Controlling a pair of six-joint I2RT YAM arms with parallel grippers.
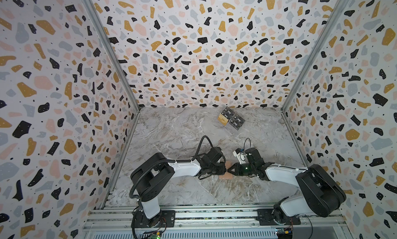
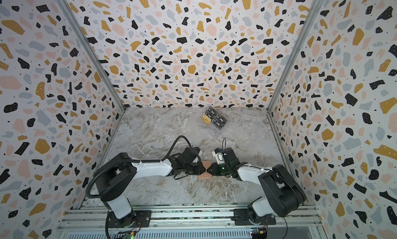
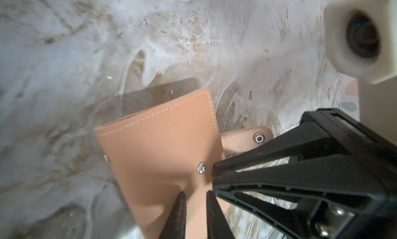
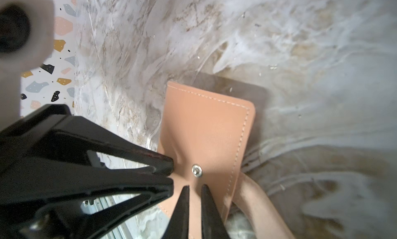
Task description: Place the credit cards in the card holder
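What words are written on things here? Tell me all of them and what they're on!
"Vip": white letters on the black cards, readable on several of them in both top views.
Tiny white marks beside "Vip": too small to read.
Faint print on the gold card: too small to read.
On the card holder: no words show.

The card holder (image 1: 225, 176) sits at the front middle of the table (image 1: 171, 130), between the left hand (image 1: 225, 170) on its left and the right hand (image 1: 229, 169) on its right. The cards (image 1: 231, 121) lie well behind it, near the back wall (image 1: 193, 55).
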